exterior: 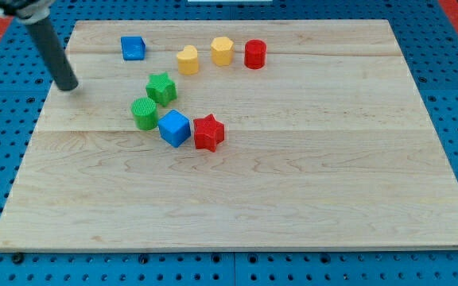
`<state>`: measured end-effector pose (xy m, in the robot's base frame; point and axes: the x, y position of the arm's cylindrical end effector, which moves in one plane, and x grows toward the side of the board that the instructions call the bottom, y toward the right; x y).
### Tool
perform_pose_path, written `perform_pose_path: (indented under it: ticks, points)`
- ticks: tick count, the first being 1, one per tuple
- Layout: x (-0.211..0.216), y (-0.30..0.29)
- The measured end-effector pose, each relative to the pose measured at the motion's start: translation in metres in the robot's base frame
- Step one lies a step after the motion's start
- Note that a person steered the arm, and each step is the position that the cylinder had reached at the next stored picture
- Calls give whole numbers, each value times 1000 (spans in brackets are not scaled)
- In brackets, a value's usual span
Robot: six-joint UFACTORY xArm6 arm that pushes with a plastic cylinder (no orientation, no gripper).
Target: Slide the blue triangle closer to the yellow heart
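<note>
**Camera view: tip at the left edge, approach not begun**

My tip [68, 86] rests on the board [293, 199] at far left, touching nothing; it is a bare rod, with no fingers to open or hold. Right of it, near the top, sits the blue triangle [133, 48], well apart from the tip. Further right lies the yellow heart [187, 60], then a yellow block [223, 51] and a red cylinder [254, 54]. I judge I'm still lining up: next I must get behind the triangle's left side and push rightward.
</note>
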<state>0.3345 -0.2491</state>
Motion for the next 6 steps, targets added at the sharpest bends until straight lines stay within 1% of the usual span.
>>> perform_pose_path:
  ticks: [1,2,3,5,6]
  points:
    - [-31,1]
    - [-73,26]
    - [-93,38]
    - [-77,108]
    - [-100,115]
